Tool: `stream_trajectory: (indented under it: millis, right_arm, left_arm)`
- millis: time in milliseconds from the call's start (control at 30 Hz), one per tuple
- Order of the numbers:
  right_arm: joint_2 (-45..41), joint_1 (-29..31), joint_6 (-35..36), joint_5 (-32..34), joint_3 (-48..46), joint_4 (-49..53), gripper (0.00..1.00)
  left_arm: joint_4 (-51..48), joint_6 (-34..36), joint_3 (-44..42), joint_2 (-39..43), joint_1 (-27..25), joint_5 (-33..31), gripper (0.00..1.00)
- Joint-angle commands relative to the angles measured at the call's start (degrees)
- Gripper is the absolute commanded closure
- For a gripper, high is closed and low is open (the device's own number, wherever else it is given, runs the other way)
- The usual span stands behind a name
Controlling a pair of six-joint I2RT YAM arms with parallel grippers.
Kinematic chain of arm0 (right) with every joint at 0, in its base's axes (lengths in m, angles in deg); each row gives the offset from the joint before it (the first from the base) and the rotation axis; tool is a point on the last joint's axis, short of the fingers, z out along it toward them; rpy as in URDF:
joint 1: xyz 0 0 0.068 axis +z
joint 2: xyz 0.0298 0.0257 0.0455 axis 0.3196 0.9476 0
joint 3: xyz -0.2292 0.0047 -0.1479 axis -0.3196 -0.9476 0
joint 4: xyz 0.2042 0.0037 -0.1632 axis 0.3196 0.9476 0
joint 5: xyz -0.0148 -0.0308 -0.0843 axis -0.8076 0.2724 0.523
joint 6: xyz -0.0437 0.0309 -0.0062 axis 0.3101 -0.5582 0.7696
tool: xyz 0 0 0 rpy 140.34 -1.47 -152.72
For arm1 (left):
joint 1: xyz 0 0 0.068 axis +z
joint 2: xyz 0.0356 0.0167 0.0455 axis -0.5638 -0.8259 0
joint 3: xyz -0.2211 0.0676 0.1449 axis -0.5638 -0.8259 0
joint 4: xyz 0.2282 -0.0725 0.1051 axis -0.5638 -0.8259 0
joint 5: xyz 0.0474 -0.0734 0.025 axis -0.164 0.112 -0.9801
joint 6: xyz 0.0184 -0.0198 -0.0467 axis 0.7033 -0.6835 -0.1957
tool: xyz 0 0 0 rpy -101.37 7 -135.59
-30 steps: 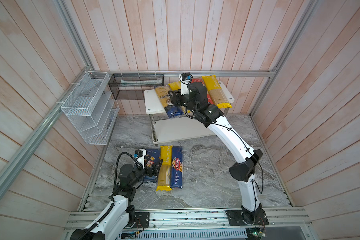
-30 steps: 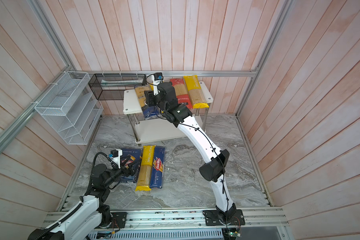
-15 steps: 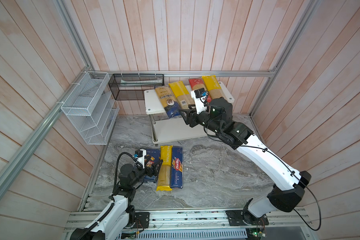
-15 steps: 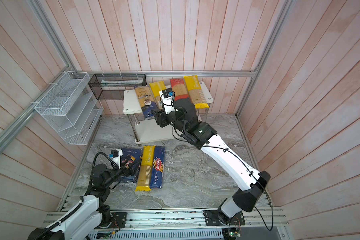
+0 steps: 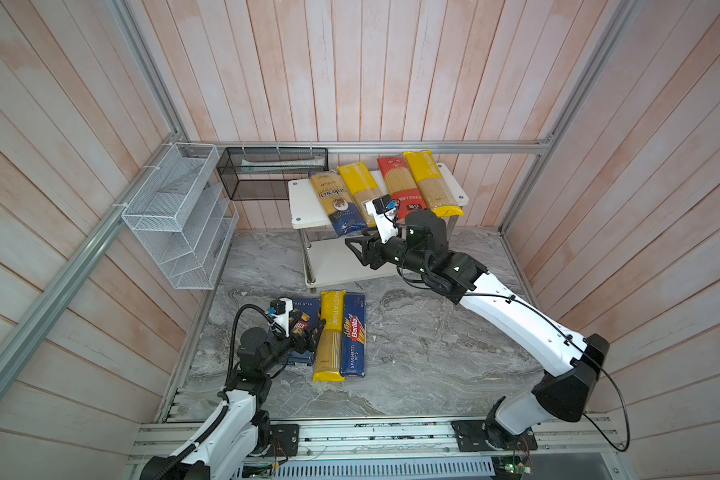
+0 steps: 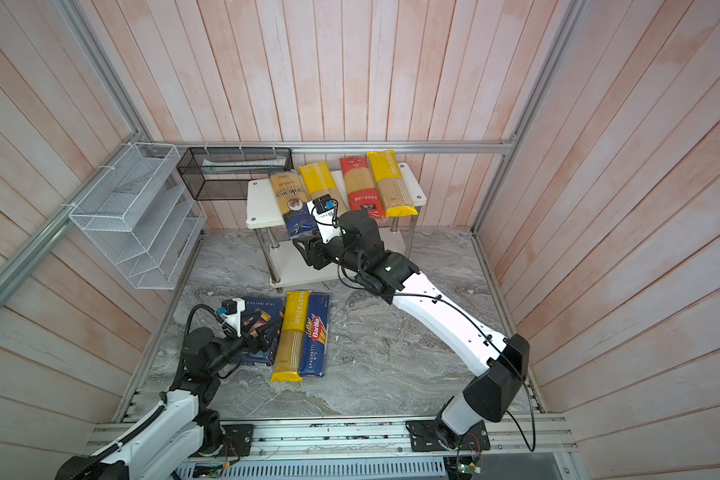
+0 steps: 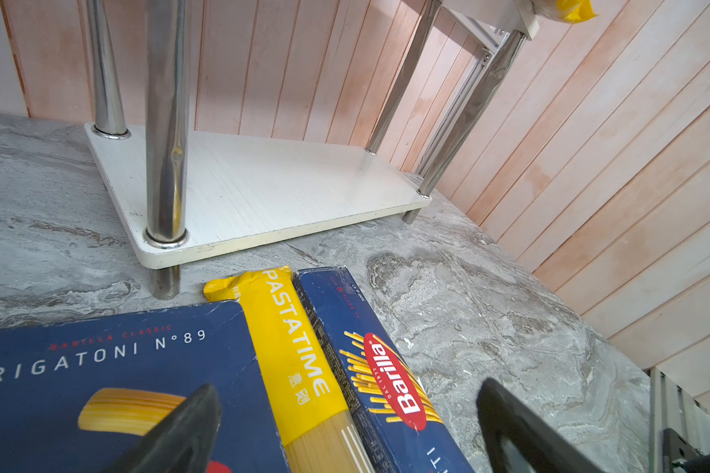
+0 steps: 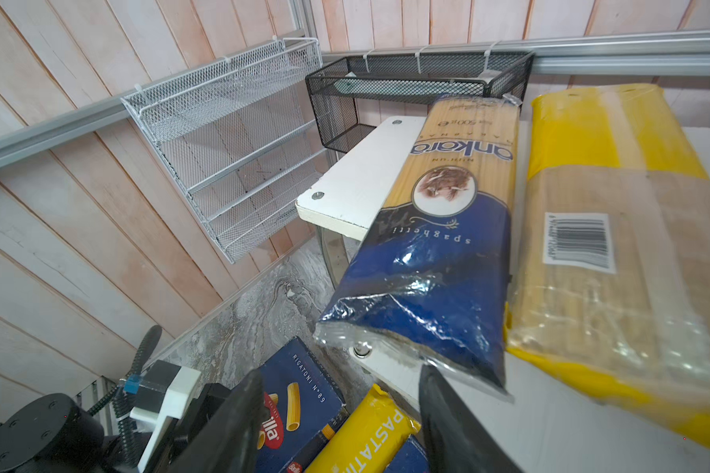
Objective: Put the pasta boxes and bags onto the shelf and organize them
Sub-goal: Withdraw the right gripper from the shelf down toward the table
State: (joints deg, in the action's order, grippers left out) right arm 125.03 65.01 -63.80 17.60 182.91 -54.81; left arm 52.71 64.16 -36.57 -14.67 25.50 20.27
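Surface: grey marble top (image 5: 412, 353), walled by pale wood panelling.
Shelf: white two-tier stand (image 5: 304, 203) at the back wall.
Top board: ankara bag (image 5: 333, 199), barcoded yellow bag (image 5: 358, 187), red bag (image 5: 398, 183) and yellow bag (image 5: 429, 183) lie side by side, near ends overhanging the front edge.
Marble: Rigatoni box (image 7: 99, 360), PASTATIME bag (image 5: 331, 332) and Spaghetti box (image 5: 354, 336) lie touching, before the shelf.
Left gripper (image 7: 349, 387): jaws spread low over the PASTATIME bag, gripping nothing.
Right gripper (image 5: 355, 251): jaws apart, empty, just below the ankara bag's overhanging end.

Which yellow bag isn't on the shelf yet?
The PASTATIME bag, on the floor between the wide Barilla box and Spaghetti box; the other two lie on the shelf.
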Motion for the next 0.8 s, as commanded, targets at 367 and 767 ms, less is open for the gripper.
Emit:
stream_trajectory:
  millis: [367,767]
  right_arm:
    - [10.64,-0.94,1.29,-2.85,11.51,0.31,0.38]
    - [4.89,-0.72,1.8,-0.25,7.12,1.6,0.37]
  left_arm:
    - [-0.16,0.39,-0.2,0.13,-0.27,-0.39,0.0]
    - [-0.29,0.4,-0.23,0.45,-0.31,-0.58,0.0]
